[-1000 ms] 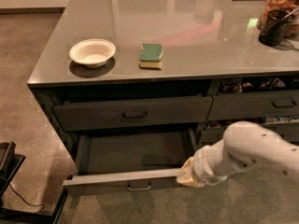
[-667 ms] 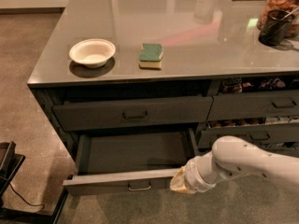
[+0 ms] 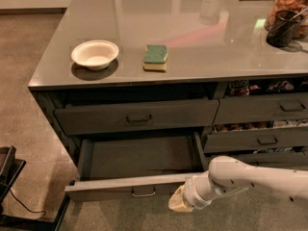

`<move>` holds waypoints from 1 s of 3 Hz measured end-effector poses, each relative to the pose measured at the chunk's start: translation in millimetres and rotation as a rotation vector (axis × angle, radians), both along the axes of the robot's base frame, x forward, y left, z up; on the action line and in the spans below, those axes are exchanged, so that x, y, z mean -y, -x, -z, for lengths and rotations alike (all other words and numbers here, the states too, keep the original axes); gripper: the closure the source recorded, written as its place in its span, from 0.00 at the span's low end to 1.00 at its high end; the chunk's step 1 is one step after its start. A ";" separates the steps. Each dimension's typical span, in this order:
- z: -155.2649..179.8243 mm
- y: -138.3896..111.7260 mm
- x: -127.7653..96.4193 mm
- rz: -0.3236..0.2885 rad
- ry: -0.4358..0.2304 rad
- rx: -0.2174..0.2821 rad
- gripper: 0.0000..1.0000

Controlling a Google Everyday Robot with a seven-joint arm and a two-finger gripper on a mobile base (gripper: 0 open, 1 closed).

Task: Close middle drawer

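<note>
The middle drawer (image 3: pixel 120 186) is pulled far out from the grey counter. Its low flat front has a small metal loop pull (image 3: pixel 143 193) at the centre, and its shallow inside (image 3: pixel 139 157) is plain grey with nothing in it. My white arm comes in from the right. My gripper (image 3: pixel 179 202) sits low, just in front of the right part of the drawer front, right of the loop pull. Its tan tip is close to the front; I cannot tell whether it touches.
Above the open drawer is a taller wide drawer (image 3: pixel 137 115) with a dark pull, slightly ajar. Narrower drawers (image 3: pixel 262 109) stand to the right, partly open with contents showing. On the counter top are a white bowl (image 3: pixel 95 54), a green-yellow sponge (image 3: pixel 155 57) and a dark cup (image 3: pixel 281 29).
My arm has dropped and moved left along the drawer front, from the drawer's right end toward its centre. The drawer has stayed open at about the same reach.
</note>
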State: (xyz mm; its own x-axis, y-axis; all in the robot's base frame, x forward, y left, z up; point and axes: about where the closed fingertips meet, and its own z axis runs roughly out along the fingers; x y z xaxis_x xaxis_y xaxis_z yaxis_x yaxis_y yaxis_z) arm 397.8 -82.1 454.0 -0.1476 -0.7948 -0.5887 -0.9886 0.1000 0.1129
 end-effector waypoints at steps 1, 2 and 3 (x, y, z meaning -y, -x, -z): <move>7.1 1.4 0.6 -0.019 0.016 0.011 1.00; 24.9 1.9 1.3 -0.059 0.028 0.102 1.00; 32.0 -12.9 -0.4 -0.064 0.016 0.269 1.00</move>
State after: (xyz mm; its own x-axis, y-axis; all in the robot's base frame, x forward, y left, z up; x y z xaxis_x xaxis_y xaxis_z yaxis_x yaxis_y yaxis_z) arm 410.8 -81.7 421.9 0.0631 -0.8068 -0.5875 -0.9871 0.0363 -0.1558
